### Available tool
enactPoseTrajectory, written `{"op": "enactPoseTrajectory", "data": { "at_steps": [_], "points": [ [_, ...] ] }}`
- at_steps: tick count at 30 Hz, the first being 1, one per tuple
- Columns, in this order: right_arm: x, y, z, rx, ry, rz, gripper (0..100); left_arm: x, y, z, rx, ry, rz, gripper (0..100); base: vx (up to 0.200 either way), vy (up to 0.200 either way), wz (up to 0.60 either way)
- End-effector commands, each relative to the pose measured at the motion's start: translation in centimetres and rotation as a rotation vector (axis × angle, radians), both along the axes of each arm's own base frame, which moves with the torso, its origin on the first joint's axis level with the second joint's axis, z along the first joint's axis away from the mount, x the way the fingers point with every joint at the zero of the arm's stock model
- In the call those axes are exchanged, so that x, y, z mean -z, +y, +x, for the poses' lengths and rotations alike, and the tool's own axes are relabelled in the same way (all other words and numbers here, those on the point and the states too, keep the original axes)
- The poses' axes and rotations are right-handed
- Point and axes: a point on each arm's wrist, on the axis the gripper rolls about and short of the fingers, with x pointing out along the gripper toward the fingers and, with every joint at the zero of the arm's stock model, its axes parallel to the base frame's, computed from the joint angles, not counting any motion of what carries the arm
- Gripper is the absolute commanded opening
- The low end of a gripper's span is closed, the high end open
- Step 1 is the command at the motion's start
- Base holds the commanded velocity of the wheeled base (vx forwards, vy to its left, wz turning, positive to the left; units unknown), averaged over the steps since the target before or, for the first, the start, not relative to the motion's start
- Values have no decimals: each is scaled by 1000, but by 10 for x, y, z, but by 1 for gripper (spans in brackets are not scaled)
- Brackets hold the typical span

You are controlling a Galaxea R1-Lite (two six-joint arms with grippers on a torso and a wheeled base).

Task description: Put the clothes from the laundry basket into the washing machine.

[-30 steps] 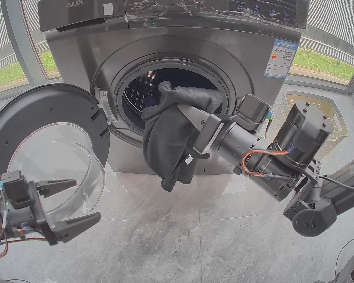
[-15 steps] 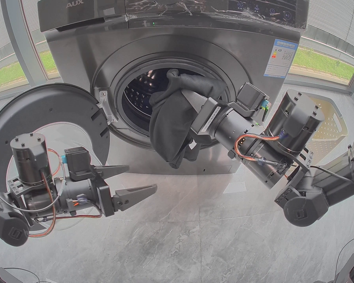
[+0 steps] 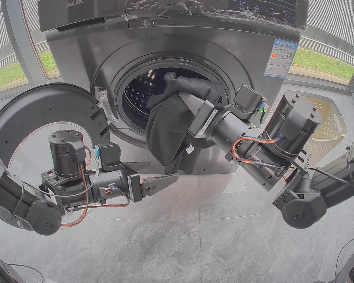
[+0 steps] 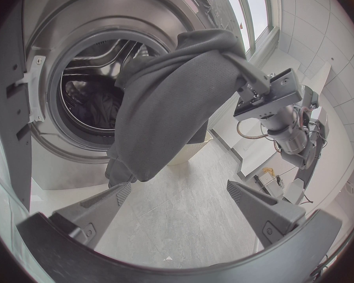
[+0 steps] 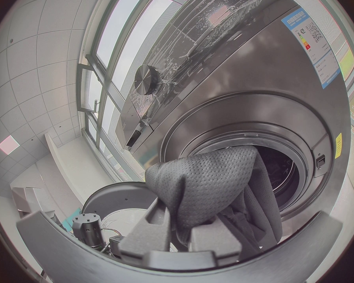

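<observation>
Right gripper (image 5: 183,226) is pinched on a bunched fold of the dark grey garment (image 3: 169,126), held at the mouth of the drum opening (image 3: 139,95) of the washing machine (image 3: 78,56). The top of the cloth is draped over the fingers. The rest hangs below the opening's lower rim, outside the drum; contact with the rim cannot be told.

Left gripper (image 3: 163,169) is spread and empty, held low on the near left, just beside the hanging tail. The door (image 3: 39,111) is swung open to the left. The laundry basket (image 3: 330,118) is set on the floor at the far right. Dark clothes (image 4: 94,107) are seen inside the drum.

Handling, as judged:
- Mesh-knit fabric: light, limp, no stiffness, not fragile, not slippery.
- Only the pinched point is steered; the tail is expected to lag and may be caught on the rim.
- A gathered fold near mid-length is preferred for hold. The tail could be scooped from below by the left gripper so that all is carried past the rim.
</observation>
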Motion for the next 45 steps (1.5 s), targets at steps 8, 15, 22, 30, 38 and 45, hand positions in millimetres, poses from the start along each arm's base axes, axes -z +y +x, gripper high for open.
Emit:
{"op": "enactPoseTrajectory", "data": {
  "at_steps": [8,15,22,30,38,45],
  "points": [
    [-1,1,-2,-6,-6,6,0,24,-18,32,-13,12,4,100,0,0,0],
    [0,1,-2,-5,-7,5,0,23,-26,48,-43,-38,-29,100,0,0,0],
    [0,2,-1,-5,-8,6,0,15,-33,44,-33,-37,-69,100,0,0,0],
    [2,3,0,-4,-6,4,0,14,-39,44,-56,-62,-80,0,0,0,0],
    [5,3,1,-2,1,-4,0,5,-40,35,-87,-110,-108,0,0,0,0],
    [15,1,5,10,22,-34,0,-14,-40,-4,-28,-133,-132,0,0,0,0]
  ]
}}
